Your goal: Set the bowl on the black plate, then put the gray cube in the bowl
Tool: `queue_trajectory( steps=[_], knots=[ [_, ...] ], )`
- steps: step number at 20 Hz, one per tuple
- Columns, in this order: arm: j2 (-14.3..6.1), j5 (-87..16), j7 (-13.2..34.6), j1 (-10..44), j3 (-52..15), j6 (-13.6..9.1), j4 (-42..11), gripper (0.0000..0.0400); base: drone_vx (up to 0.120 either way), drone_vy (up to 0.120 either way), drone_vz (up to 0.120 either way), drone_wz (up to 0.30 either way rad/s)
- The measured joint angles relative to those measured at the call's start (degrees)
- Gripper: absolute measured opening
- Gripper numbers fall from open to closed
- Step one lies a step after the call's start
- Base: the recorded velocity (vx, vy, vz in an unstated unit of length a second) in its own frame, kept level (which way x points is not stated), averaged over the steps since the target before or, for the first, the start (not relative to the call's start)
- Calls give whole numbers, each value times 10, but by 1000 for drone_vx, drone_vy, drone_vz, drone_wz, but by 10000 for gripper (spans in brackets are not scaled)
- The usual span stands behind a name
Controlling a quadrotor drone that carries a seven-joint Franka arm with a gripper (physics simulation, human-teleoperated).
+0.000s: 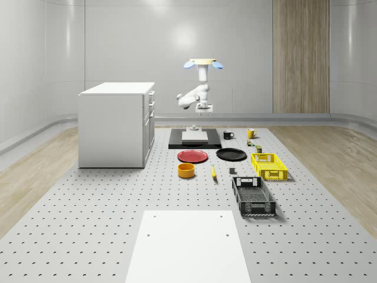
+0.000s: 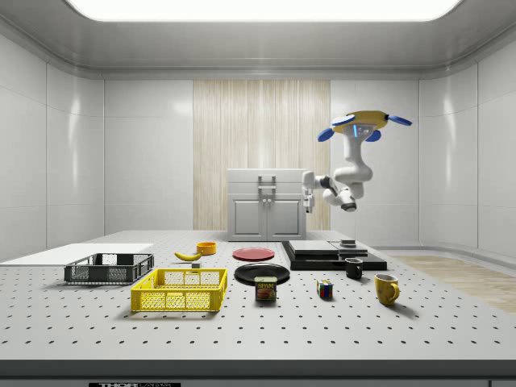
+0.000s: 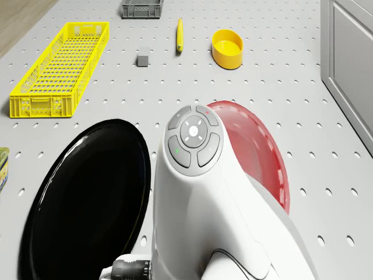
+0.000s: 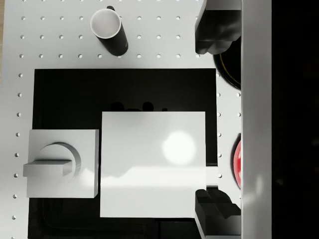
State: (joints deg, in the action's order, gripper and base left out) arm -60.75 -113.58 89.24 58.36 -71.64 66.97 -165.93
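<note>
Our arm (image 3: 215, 204) fills the near view, fingers (image 4: 214, 209) apart and empty over the black pad (image 1: 195, 141), since bowl (image 1: 186, 170) and cube (image 3: 143, 59) wait well beyond them.

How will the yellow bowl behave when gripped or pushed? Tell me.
The bowl looks rigid, with a thick upright wall, so a rim pinch probably won't flex it. Low and wide, it should slide rather than tip if pushed. Its smooth finish may be slippery.
</note>
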Motion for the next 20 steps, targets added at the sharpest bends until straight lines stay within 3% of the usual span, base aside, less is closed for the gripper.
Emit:
queue_trajectory(
  steps=[3, 8, 20],
  knots=[
    [-10, 3, 7, 9, -6, 5, 0, 400, 120, -27, -120, 0],
    [-27, 9, 15, 19, -13, 16, 1, 400, 120, -120, -120, 0],
    [-62, 27, 29, 34, -26, 46, 3, 400, 120, -10, -3, 0]
  ],
)
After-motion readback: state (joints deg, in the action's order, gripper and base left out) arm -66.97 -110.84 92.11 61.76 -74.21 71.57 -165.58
